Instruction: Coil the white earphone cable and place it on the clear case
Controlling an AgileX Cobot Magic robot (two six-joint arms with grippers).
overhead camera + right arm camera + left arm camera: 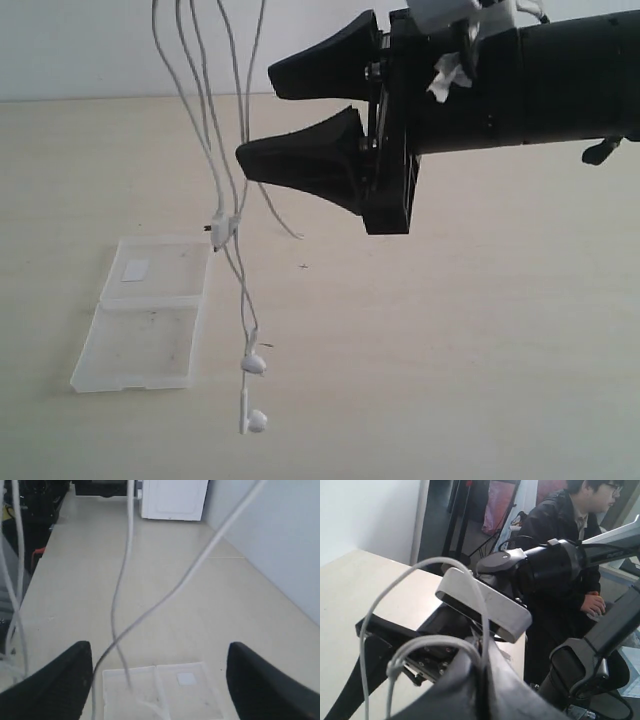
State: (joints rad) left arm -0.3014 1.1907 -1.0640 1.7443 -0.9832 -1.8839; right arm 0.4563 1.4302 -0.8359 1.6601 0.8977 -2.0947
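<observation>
Our left tool (481,680) is clamped on the white earphone cable (226,230) and holds it high, above what the exterior view shows, so that, we judge, the loops hang free for gathering. Our right tool (257,115) stands wide open and empty, its tips aimed at the strands just ahead of them, seemingly ready to catch them. The cable runs vertically with its earbuds (254,365) lowest, just beside the clear case (140,345), which lies open on the tabletop (450,350) below both tools.

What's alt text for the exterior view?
A white earphone cable hangs in loops from above the frame, earbuds down near a pale table. The open black right end effector reaches in beside it; a clear case lies open at left.
</observation>
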